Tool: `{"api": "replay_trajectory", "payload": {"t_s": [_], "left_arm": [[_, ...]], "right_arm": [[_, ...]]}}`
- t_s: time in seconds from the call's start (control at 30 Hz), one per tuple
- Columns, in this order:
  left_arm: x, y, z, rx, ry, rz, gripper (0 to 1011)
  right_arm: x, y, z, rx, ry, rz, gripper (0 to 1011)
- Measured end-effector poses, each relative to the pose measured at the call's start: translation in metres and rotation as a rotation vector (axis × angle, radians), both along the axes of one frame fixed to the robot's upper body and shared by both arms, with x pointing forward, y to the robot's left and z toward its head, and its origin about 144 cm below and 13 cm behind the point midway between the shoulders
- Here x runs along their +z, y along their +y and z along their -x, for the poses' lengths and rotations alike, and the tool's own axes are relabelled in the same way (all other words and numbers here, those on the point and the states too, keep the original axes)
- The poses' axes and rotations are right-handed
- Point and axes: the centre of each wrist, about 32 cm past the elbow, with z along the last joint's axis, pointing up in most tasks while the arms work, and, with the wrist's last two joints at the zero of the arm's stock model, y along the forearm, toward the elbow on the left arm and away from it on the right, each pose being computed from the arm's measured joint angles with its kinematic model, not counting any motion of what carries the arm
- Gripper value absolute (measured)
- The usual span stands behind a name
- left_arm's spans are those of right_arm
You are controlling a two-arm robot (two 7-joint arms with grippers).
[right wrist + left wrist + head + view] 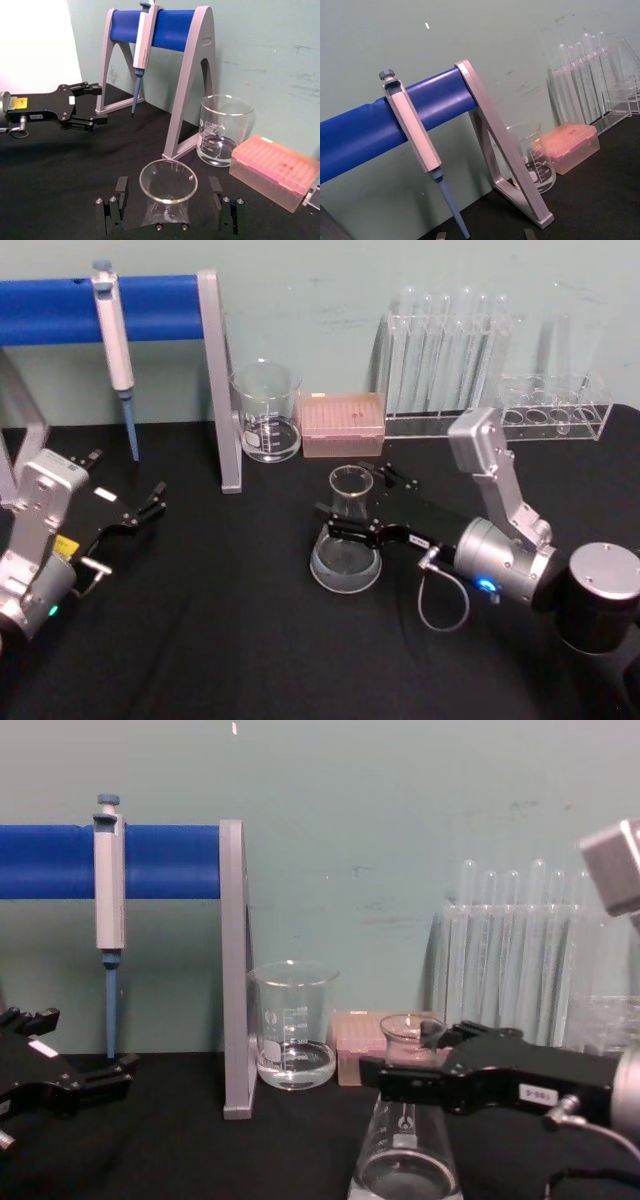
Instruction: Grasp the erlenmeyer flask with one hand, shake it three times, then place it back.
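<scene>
The erlenmeyer flask (347,540) stands upright on the black table (230,640), in front of the pink tip box (343,425) and nearer the robot than the glass beaker (267,412). The right gripper (345,520) reaches in from the flask's right, its black fingers (116,200) on either side of the flask's neck (they are wide open, with a clear gap between each and the glass), with the flask's base resting on the table. A little clear liquid sits in its wide bottom. Behind the flask to the right stands the rack of test tubes (445,355). Well left of the flask, beyond the grey stand (222,380) with the hanging pipette (115,345), the left gripper (150,508) hovers low with its fingers apart, holding nothing.
</scene>
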Motion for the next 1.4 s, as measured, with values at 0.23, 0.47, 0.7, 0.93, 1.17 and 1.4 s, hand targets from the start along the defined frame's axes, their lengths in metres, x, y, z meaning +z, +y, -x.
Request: {"api": "replay_trajectory", "payload": {"t_s": [0.23, 0.47, 0.7, 0.93, 1.17, 1.4], "left_arm": [[0.000, 0.000, 0.000, 0.000, 0.000, 0.000, 1001], [0.000, 0.000, 0.000, 0.000, 0.000, 0.000, 1001], [0.000, 0.000, 0.000, 0.000, 0.000, 0.000, 1001], [0.000, 0.000, 0.000, 0.000, 0.000, 0.000, 1001], [0.000, 0.000, 0.000, 0.000, 0.000, 0.000, 1001], [0.000, 0.000, 0.000, 0.000, 0.000, 0.000, 1001]], "right_arm": [[0.004, -0.012, 0.012, 0.008, -0.005, -0.006, 1000], [0.007, -0.025, 0.028, 0.006, -0.004, -0.009, 1000], [0.011, -0.041, 0.043, -0.018, 0.001, -0.015, 1000], [0.014, -0.054, 0.052, -0.052, 0.000, -0.020, 1000], [0.017, -0.062, 0.054, -0.108, -0.022, -0.032, 1000], [0.017, -0.059, 0.048, -0.188, -0.061, -0.049, 1000]]}}
